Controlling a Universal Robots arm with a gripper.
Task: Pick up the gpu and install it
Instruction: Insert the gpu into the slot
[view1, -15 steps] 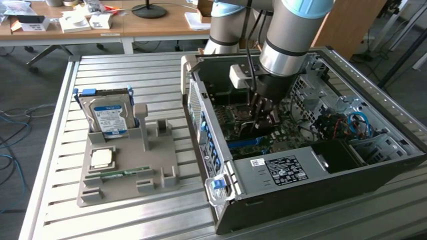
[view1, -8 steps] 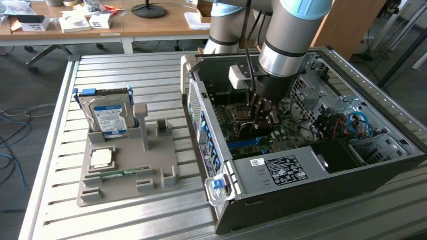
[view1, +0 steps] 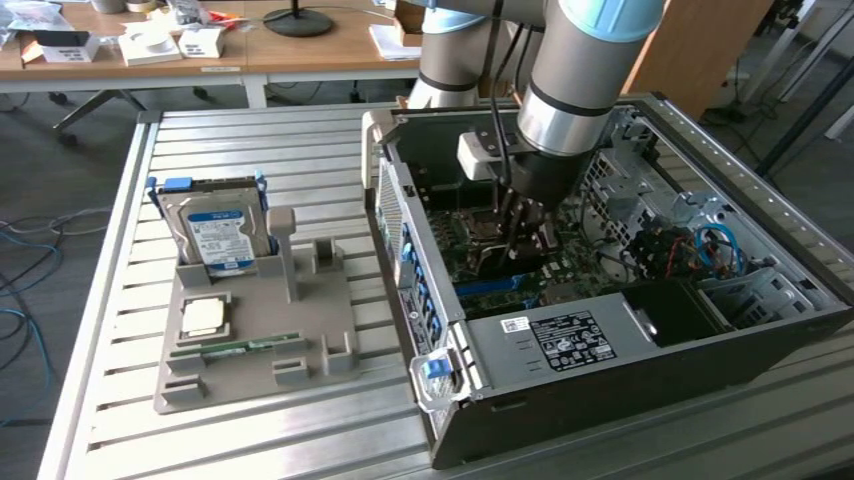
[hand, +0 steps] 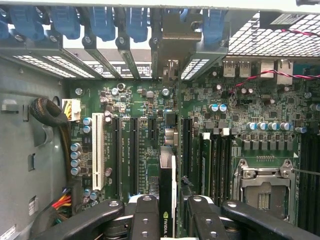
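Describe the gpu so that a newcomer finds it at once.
Look into the open computer case, down at the green motherboard. The gripper holds the gpu edge-on there. Unlike the bare slots around it, it is a thin black card with a green logo.

The gpu (hand: 167, 187) shows edge-on in the wrist view, cut off by the frame's edge — its face unseen. At the exterior view's upper centre the arm (view1: 587, 60) runs off the frame — the gripper shows below its wrist.

Thin dark gpu (hand: 167, 170), edge-up in the claw (hand: 172, 205), over the motherboard slots (hand: 131, 150).
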